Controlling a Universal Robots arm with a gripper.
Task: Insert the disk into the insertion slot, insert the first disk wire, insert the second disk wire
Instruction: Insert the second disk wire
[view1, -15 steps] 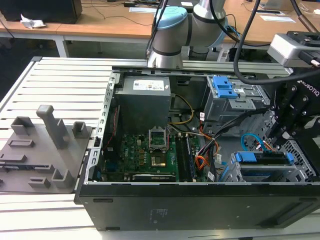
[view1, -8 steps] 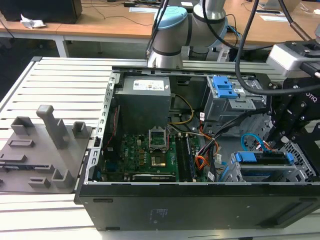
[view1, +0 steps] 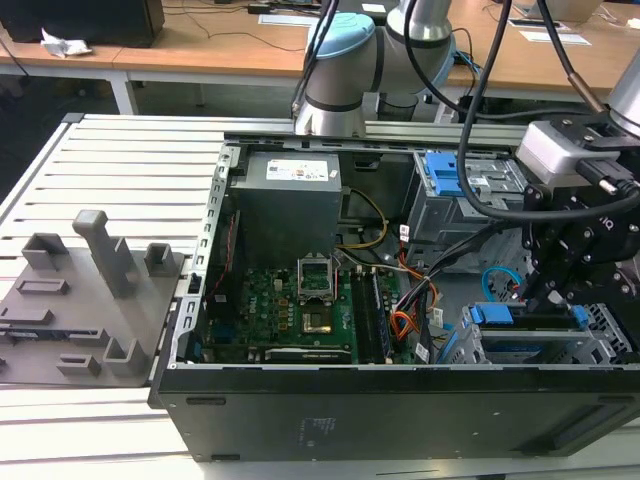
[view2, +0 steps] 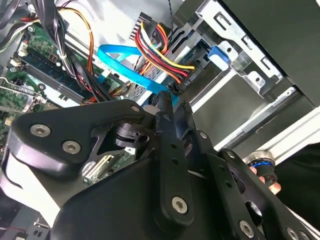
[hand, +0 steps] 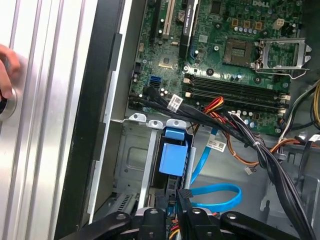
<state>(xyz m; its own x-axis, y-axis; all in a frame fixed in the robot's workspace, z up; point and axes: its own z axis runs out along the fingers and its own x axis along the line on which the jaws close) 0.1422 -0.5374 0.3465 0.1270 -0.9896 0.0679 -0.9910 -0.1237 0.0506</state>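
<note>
The gripper (view1: 548, 290) stands low inside the open case (view1: 400, 410), over the drive bay at the case's front corner on the exterior view's right, its fingers (hand: 170, 200) nearly closed on one black connector (hand: 184, 193), judged to be a disk wire brought down for plugging. The disk (hand: 172, 157), in its blue caddy, already sits in the slot (hand: 135, 160) just beside the case wall, directly ahead of the connector. One flat blue cable (view2: 130, 67) and one red-yellow-black wire bundle (view2: 160, 55) run toward that bay.
</note>
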